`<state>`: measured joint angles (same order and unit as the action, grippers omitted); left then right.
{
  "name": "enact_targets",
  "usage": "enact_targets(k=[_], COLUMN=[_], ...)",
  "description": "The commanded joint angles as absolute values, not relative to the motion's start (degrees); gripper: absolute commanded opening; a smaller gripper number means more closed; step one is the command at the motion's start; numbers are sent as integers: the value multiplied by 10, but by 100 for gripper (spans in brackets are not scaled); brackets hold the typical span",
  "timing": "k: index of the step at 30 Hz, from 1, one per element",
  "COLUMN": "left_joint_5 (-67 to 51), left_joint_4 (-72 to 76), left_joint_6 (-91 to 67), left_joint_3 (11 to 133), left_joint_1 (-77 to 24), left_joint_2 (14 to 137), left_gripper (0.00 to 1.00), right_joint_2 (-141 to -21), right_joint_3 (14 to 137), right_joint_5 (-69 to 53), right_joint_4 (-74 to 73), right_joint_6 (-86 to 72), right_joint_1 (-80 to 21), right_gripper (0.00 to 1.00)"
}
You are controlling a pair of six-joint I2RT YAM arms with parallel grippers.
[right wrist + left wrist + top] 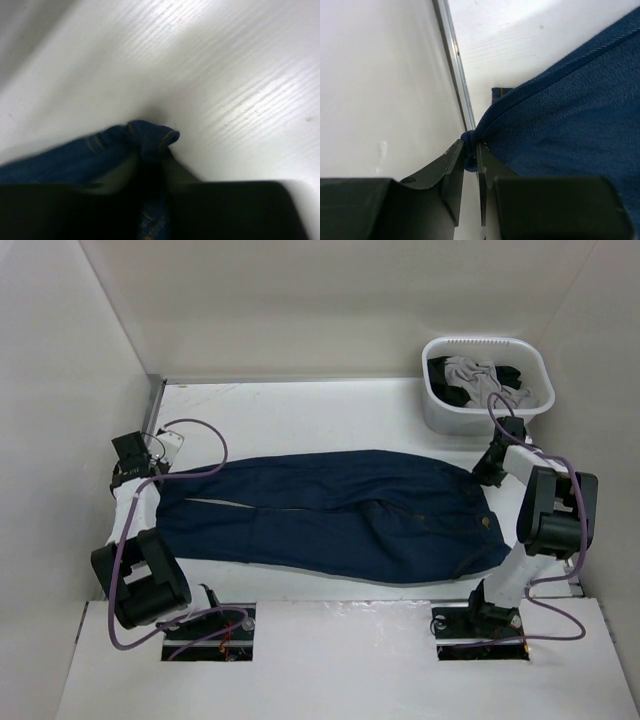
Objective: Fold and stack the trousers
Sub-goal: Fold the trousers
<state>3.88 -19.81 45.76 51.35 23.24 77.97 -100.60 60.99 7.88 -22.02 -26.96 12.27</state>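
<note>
Trousers (340, 515), flat, first fold starting: left gripper (472, 155) is pinching a hem, right gripper (150, 160) the waistband; next move is probably calling for an even joint lift.

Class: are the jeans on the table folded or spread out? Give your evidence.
Spread out: the trousers lie full length, legs side by side; left gripper pinches the hem, right gripper the waist.

My overhead camera looked down from behind, both wrist cameras close on the same dark navy denim trousers (340, 515).
</note>
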Motion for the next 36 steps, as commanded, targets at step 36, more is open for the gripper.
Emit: enact_targets(k=[36], left_joint_5=[-30], left_joint_4=[-387], left_joint_6=[538], left_joint_3=[421], left_joint_1=[258], left_joint_2=[592], left_gripper=[12], right_joint_2=[-505], right_joint_3=[298], right_joint_5=[31], right_joint_4=[-103], right_joint_6=[-376], right_joint_1=[247], right_gripper=[36])
